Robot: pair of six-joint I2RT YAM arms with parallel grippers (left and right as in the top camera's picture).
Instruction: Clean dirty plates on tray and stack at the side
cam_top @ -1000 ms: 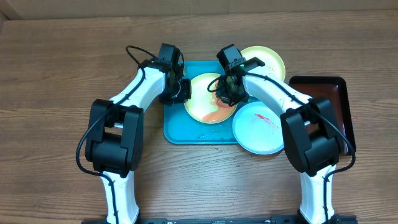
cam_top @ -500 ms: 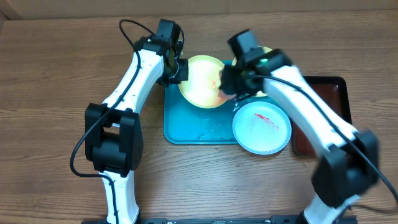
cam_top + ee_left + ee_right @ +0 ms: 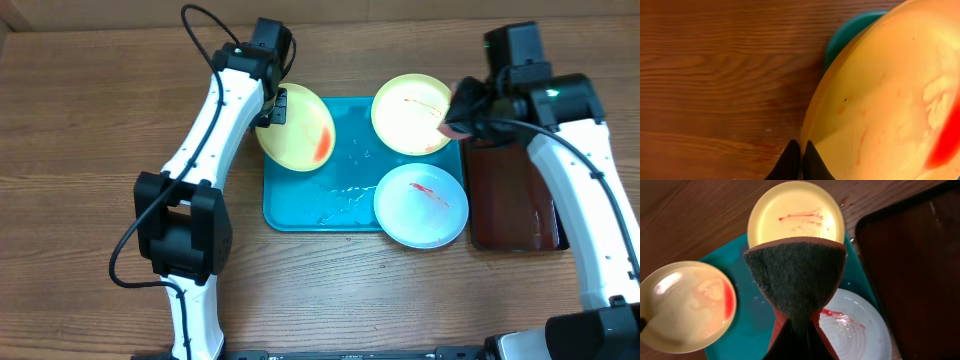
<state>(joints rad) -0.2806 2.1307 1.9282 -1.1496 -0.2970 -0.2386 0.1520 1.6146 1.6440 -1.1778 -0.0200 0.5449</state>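
Desk (image 3: pixel 90 120) carries turquoise tray (image 3: pixel 300 205), wet — white plate (image 3: pixel 421 204) and smeared cream plate (image 3: pixel 412 113) on its right half. Tilted cream plate (image 3: pixel 298 132) over left edge, left gripper (image 3: pixel 800 159) jaws pinched on rim: stiff, light, likely slick — rim is the hold. Right gripper (image 3: pixel 794 347) jaws clamped on soft scouring sponge (image 3: pixel 797 280).

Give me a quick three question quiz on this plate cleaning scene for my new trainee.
1. True or false: the left fingers pinch the rim of the smeared cream round plate.
2. The right fingers hold: A) a dark grey scouring pad, B) a white cloth, C) nothing.
3. How many plates show red sauce?
Key: true; A; three, counting the streaked cream plate and the white round plate.
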